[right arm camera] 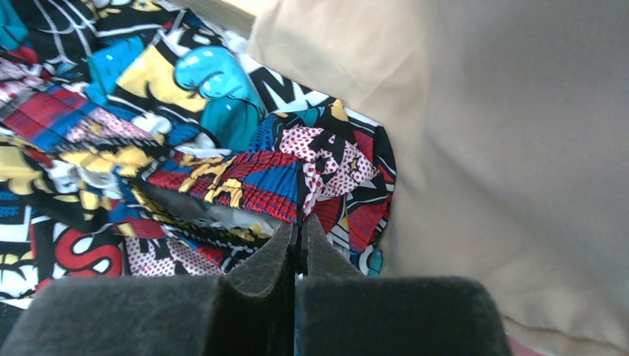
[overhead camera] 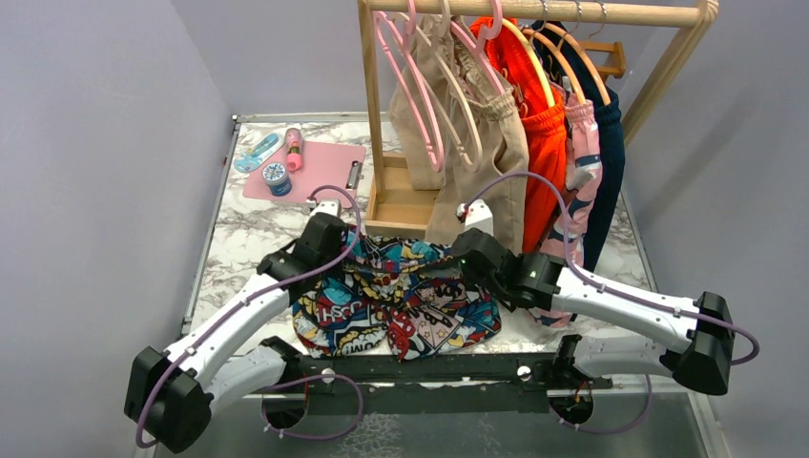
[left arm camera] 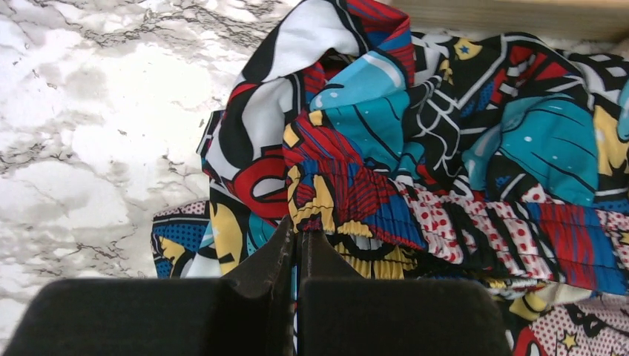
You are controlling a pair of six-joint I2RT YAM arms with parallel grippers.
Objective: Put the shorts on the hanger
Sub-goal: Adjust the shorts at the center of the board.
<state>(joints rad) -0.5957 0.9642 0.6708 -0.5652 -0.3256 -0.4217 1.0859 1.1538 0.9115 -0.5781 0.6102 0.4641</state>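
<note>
Crumpled on the table (overhead camera: 229, 243) just before the clothes rack (overhead camera: 370, 114): shorts (overhead camera: 410, 296). Pinched at the waistband, one end by the left end effector (left arm camera: 298, 233), clenched, the other by the right end effector (right arm camera: 299, 222), likewise clenched.

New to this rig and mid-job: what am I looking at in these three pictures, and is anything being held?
You have two white robot arms bolted at the near edge of a marble table. The wide picture looks down from above and behind them. The other two come from a camera on each wrist, and the black wedges in them are that arm's own fingers. The comic-print shorts lie crumpled on the table in front of a wooden clothes rack hung with garments. The left gripper and right gripper are both shut, each pinching the shorts' gathered waistband.
</note>
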